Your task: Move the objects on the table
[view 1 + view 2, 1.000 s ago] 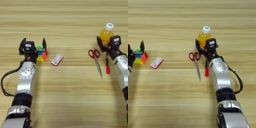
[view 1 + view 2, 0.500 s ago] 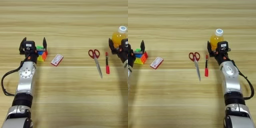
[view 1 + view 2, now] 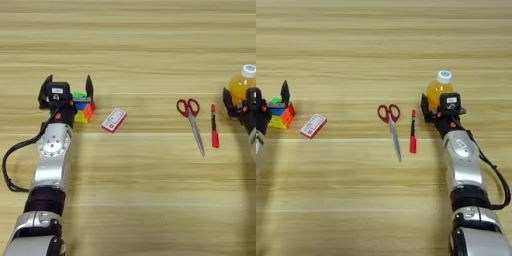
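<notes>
The clear bottle of orange drink (image 3: 437,89) with its white cap stands upright at the right, and my right gripper (image 3: 437,104) is shut on its lower part. Left of it the red pen (image 3: 412,133) and the red-handled scissors (image 3: 390,124) lie side by side on the table (image 3: 384,45). On the left, my left gripper (image 3: 68,86) is open, its two black fingers spread wide. The multicoloured puzzle cube (image 3: 83,108) sits just under its picture-right finger. The red-and-white small box lies right of the cube.
A black cable (image 3: 12,165) loops beside my left forearm. Bare wood lies between the small box and the scissors, and across the far and near parts of the table.
My right gripper has carried the bottle to the right, away from the scissors and past the pen, then a little nearer to me. The left arm, cube and small box have not moved.
</notes>
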